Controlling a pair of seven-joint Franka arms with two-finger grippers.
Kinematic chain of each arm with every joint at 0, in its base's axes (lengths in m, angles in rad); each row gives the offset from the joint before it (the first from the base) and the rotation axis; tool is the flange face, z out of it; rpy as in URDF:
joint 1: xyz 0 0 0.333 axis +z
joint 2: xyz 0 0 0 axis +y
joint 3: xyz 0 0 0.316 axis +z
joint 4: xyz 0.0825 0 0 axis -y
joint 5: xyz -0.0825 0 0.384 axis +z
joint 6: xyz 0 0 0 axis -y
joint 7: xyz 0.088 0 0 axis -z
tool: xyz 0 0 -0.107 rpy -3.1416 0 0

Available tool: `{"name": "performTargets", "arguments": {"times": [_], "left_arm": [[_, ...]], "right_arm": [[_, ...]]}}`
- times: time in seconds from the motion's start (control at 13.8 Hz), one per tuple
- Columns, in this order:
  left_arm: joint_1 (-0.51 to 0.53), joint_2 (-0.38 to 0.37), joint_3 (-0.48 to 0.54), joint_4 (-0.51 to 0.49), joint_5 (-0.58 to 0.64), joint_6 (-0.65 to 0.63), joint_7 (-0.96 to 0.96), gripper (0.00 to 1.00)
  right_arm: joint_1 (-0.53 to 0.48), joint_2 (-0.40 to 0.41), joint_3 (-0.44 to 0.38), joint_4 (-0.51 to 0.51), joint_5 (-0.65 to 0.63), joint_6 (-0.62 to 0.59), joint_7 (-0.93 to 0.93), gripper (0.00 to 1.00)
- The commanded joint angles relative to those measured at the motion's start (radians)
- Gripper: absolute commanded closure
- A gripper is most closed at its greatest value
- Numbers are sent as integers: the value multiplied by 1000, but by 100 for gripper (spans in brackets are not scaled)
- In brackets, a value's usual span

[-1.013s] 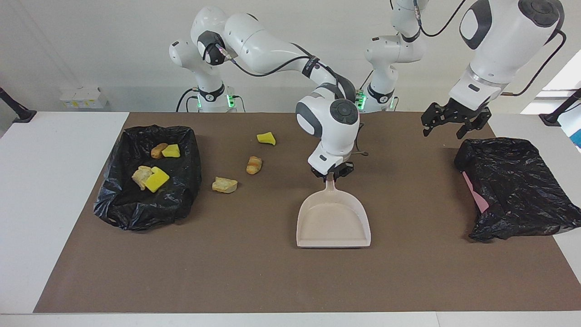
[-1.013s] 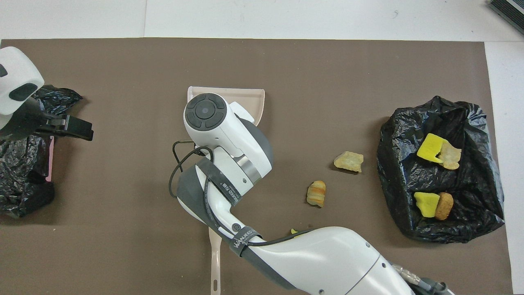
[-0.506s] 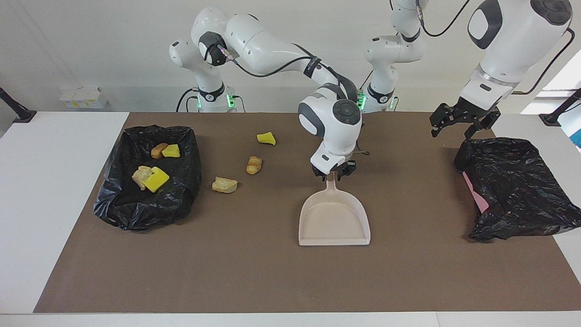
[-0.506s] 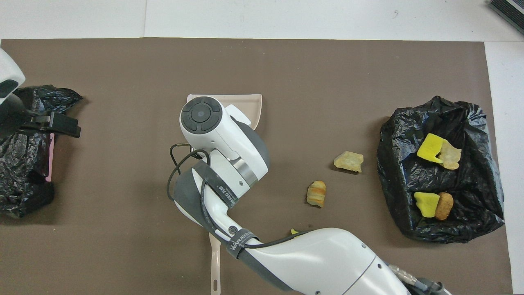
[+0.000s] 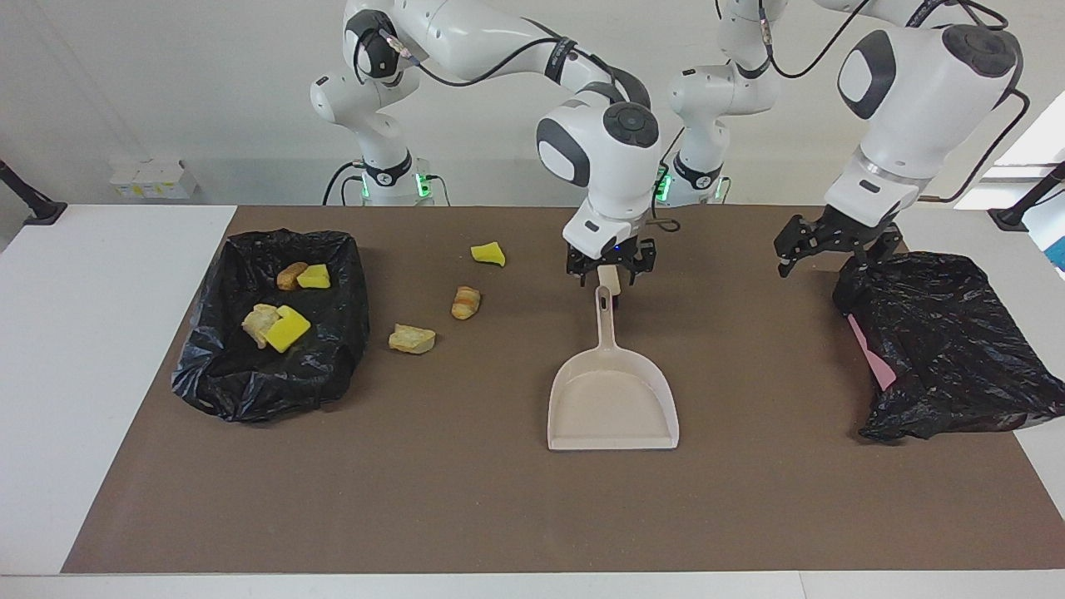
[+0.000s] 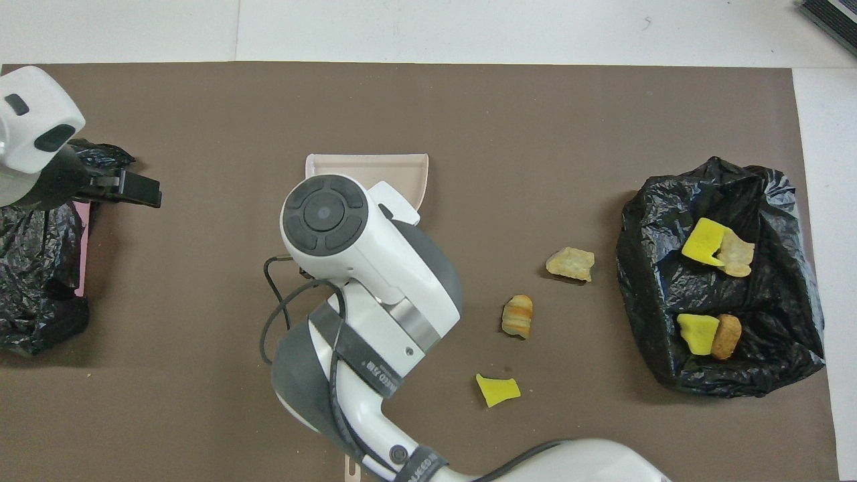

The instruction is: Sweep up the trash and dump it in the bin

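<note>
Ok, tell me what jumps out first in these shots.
The beige dustpan lies mid-table, with the right gripper at its handle's tip. Three scraps lie on the mat beside a black bag holding four more. The left gripper hovers by the other bag.

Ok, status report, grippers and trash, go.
Right gripper open above dustpan handle; left gripper open beside other bag. Three scraps on mat, four in bag. Nothing blocking.

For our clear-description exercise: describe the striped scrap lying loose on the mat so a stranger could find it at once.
Start at the black bag holding four scraps, at the right arm's end of the brown mat. Three scraps lie loose beside it; the middle one is the striped scrap, a golden-brown roll with orange bands, unlike its plain yellow and pale tan neighbours.
</note>
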Motion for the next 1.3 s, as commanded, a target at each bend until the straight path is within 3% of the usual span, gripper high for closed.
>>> {"name": "performTargets", "arguments": {"times": [0.0, 0.29, 0.43, 0.87, 1.23], "left_arm": [[-47, 71, 9, 6, 3, 45, 4, 0], [-164, 160, 9, 1, 1, 147, -23, 0], [-230, 206, 9, 0, 10, 209, -92, 0], [-381, 251, 11, -29, 18, 234, -180, 0], [-419, 240, 9, -114, 18, 249, -232, 0]], "right_arm": [[70, -141, -2, -228, 23, 42, 76, 5], [162, -266, -2, -499, 88, 227, 88, 5], [208, -287, -2, -584, 89, 312, 149, 6], [261, -344, 2, -750, 92, 389, 168, 11], [258, -335, 2, -764, 190, 485, 156, 15]]}}
